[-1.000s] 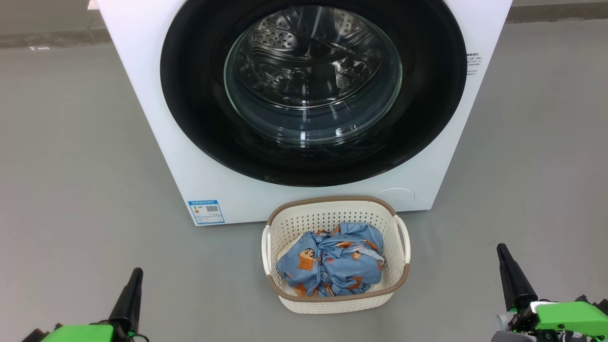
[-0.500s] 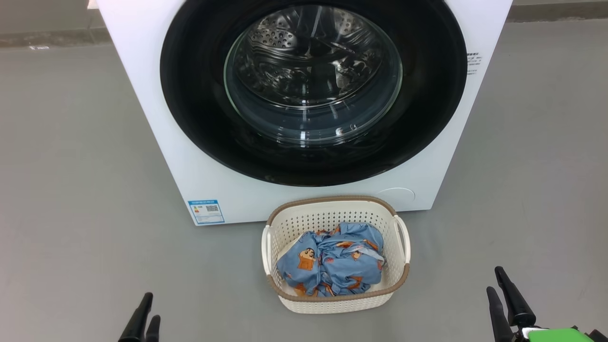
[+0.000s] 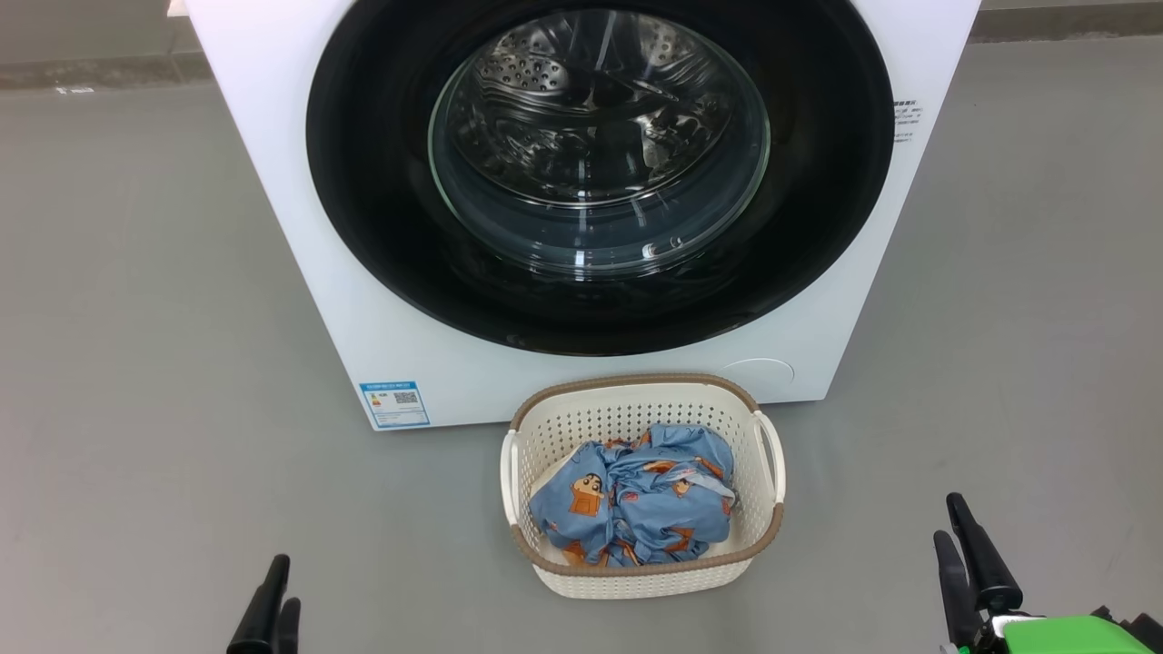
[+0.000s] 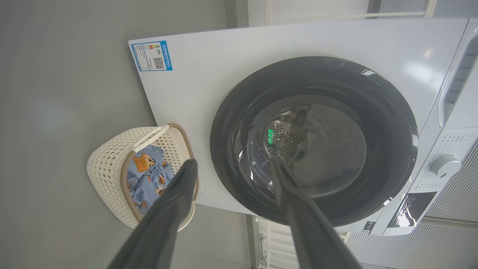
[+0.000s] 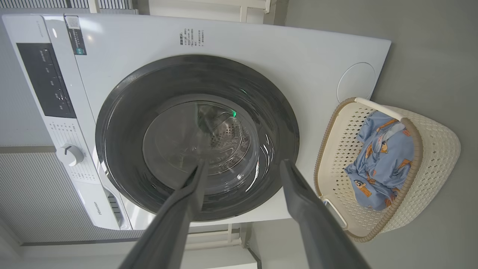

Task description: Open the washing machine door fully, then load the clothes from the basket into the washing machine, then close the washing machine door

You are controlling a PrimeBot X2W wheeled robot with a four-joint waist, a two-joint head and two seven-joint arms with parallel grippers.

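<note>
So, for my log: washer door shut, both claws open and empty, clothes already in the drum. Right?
No: the clothes lie in the basket in front of the washer, as the head view shows. The door is shut, and the left claw and right claw are open and empty.

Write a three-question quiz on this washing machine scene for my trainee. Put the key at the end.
1. True or false: the washing machine door is shut against the washing machine.
2. Where do the clothes lie? A: in the drum. B: in the basket. C: on the floor.
3. Fill the blank: in the wrist views, the left claw and the right claw are both ____.
Key: 1 true. 2 B. 3 open.
</note>
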